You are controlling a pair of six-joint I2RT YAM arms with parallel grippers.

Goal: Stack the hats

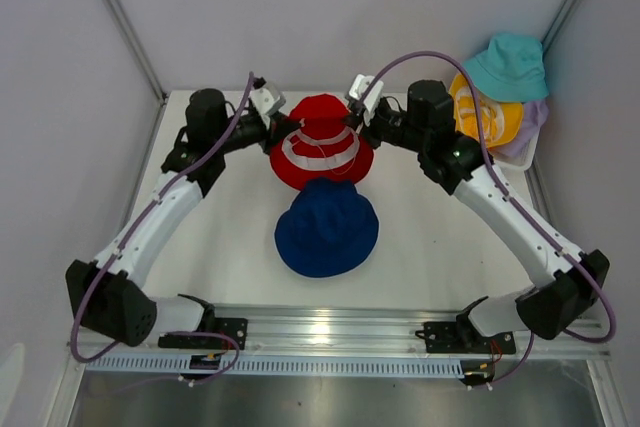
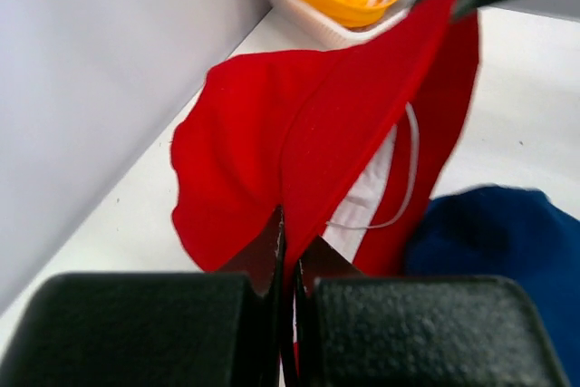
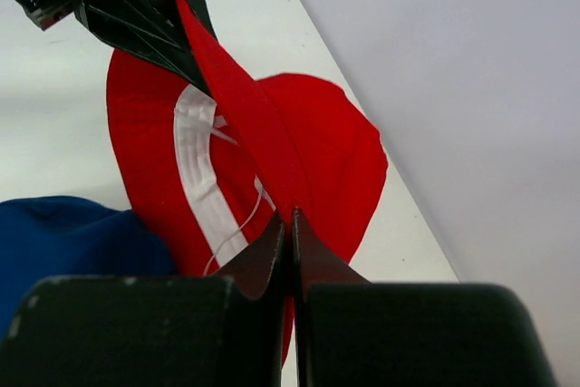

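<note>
Two-sided: clamps red hat (image 1: 320, 157) by brim with left end effector (image 2: 288, 228) at 9 o'clock, right end effector (image 3: 292, 222) at 3.

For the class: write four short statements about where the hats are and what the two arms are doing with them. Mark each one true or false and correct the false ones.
1. The left fingers and the right fingers are both shut on the brim of the red hat, on opposite sides. True.
2. The navy hat lies in the white basket. False: it lies on the table, on the side of the red hat nearer the arm bases.
3. The teal hat sits on top of the pile in the far right corner. True.
4. The red hat is stacked on the navy hat. False: it sits beyond the navy hat, and only their edges meet.
</note>
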